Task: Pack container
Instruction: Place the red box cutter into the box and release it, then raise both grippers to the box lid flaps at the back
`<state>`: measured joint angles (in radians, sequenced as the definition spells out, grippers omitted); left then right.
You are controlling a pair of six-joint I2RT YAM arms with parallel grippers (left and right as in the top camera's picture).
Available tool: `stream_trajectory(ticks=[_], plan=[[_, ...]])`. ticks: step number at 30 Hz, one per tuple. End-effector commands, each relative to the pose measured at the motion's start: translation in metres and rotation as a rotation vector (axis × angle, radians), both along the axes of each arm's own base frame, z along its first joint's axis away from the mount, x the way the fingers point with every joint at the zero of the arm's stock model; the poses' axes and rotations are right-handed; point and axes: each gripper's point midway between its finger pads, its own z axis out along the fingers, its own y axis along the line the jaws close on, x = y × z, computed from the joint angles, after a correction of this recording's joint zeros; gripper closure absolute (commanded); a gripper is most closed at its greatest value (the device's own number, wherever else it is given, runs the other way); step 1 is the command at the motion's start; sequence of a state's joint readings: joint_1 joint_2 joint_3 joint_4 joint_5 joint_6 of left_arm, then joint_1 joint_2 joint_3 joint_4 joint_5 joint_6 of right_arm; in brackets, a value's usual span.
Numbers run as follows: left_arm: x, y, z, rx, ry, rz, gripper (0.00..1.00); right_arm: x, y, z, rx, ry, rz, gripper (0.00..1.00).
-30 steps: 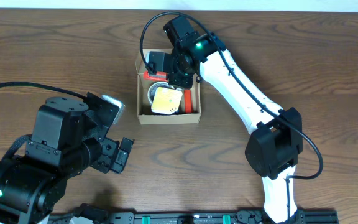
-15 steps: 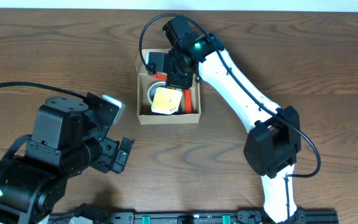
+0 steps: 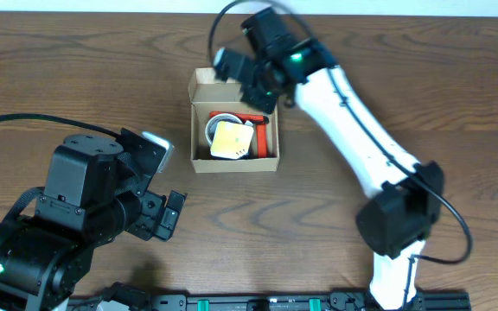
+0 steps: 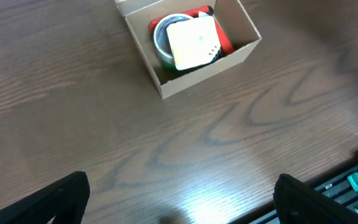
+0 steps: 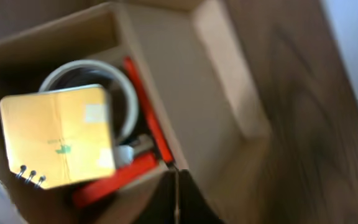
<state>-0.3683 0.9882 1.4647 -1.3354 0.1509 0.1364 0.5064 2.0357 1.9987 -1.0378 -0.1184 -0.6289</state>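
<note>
The container [image 3: 199,162] is a tan cardboard box at the table's far middle, its lid flap [image 3: 207,81] folded open on the far side. Inside lie a yellow spiral notepad [image 3: 230,140], a white tape roll [image 3: 217,121] and red items [image 3: 261,131]. My right gripper [image 3: 261,97] hovers over the box's far right corner, shut and holding nothing. The right wrist view shows its closed fingertips [image 5: 176,194] above the box wall [image 5: 154,56], notepad [image 5: 58,134] and roll [image 5: 128,93]. My left gripper [image 3: 169,212] is open, left of the box [image 4: 166,87], by its front left corner.
Bare wood table [image 3: 76,78] surrounds the box. The left arm's bulky body [image 3: 67,225] fills the near left. The right arm's white link [image 3: 361,138] slants from the near right up to the box. A rail [image 3: 275,302] runs along the front edge.
The right gripper rose out of the box and drew toward the far side, opening briefly and then shutting. The lid flap is partly uncovered now. The left arm stayed still.
</note>
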Motion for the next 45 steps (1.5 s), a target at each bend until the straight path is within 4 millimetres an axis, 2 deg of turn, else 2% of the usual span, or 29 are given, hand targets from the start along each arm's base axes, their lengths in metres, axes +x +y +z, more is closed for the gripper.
stream_trajectory(ticks=[1,5,8,13,17,20,22,26,29,32,40,45], plan=[[-0.001,0.001,0.000,0.007,-0.004,-0.012,0.05,0.016,-0.036,0.009,0.115,0.075,-0.230,0.99],[0.000,0.000,0.001,0.006,-0.005,-0.012,0.05,0.033,-0.065,-0.008,0.245,0.211,-0.395,0.99],[0.001,0.000,0.002,0.004,-0.013,-0.013,0.05,0.044,-0.086,-0.029,0.327,0.331,-0.536,0.99],[0.010,-0.004,0.009,-0.014,-0.057,-0.012,0.05,0.052,-0.106,-0.065,0.389,0.485,-0.704,0.99],[0.011,0.000,0.009,0.001,-0.065,0.000,0.05,0.052,-0.105,-0.091,0.389,0.559,-0.745,0.99],[0.025,-0.005,0.020,-0.023,-0.133,0.004,0.05,0.048,-0.096,-0.105,0.408,0.620,-0.729,0.99],[0.037,-0.003,0.022,-0.008,-0.167,0.026,0.05,0.048,-0.093,-0.113,0.421,0.650,-0.726,0.99],[0.074,0.007,0.016,0.030,-0.204,0.139,0.05,0.048,-0.090,-0.131,0.425,0.690,-0.742,0.99],[0.107,0.016,0.007,-0.005,-0.186,0.244,0.05,0.051,-0.090,-0.134,0.437,0.692,-0.749,0.99],[0.138,0.016,-0.004,-0.071,-0.158,0.253,0.05,0.055,-0.089,-0.133,0.449,0.678,-0.743,0.99],[0.209,-0.002,-0.053,-0.400,-0.003,0.089,0.05,0.061,-0.087,-0.133,0.463,0.658,-0.733,0.99],[0.244,0.011,-0.098,-0.501,0.081,0.121,0.05,0.065,-0.087,-0.132,0.472,0.642,-0.727,0.99]])
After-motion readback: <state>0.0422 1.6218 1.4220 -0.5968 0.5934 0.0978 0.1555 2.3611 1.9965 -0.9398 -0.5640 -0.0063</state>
